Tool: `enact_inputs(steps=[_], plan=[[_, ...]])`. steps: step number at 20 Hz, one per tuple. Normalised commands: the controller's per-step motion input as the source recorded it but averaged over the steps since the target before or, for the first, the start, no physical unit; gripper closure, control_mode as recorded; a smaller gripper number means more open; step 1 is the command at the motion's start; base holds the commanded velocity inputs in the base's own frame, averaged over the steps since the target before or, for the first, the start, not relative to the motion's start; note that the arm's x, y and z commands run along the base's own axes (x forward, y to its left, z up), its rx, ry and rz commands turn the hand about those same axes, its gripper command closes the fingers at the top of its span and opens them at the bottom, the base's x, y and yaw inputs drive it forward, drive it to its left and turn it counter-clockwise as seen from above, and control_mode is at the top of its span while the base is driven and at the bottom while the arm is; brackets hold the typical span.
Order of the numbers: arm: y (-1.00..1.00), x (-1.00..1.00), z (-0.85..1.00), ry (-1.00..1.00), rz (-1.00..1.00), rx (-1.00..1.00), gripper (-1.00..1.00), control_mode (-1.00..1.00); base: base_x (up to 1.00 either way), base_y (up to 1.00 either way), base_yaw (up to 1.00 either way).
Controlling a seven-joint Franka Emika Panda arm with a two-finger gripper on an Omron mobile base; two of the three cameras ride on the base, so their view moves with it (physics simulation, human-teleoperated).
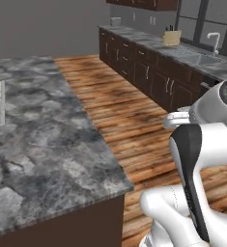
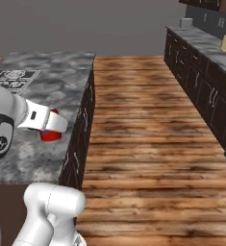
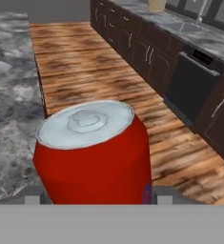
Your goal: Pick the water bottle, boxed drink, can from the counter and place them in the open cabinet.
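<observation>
Hand view: smooth red cylindrical can (image 3: 92, 157), silver top.

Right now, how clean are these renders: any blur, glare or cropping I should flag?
Hand view: the can fills the foreground, soft-edged, its base cut off at the bottom; silver top evenly lit, no glare. Right base view: the can is partly hidden behind the white arm. Left base view: counter marbling is smeared and low-detail; lighting flat, no hard shadows.

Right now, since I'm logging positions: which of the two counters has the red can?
Neither; the can is held in the gripper, in the air. The near island counter has the cooktop set in. The far counter has a sink.
</observation>
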Motion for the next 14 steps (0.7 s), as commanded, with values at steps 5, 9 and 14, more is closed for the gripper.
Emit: enact_inputs(steps=[5,9,14], plan=[[0.00,0.00,0.00,0.00,0.00,0.00,1.00,1.00,-0.04,-1.00,0.20],[0.00,0.00,0.00,0.00,0.00,0.00,1.00,1.00,0.74,-0.38,0.08],[0.00,0.00,0.00,0.00,0.00,0.00,1.00,1.00,1.00,-0.45,0.01]])
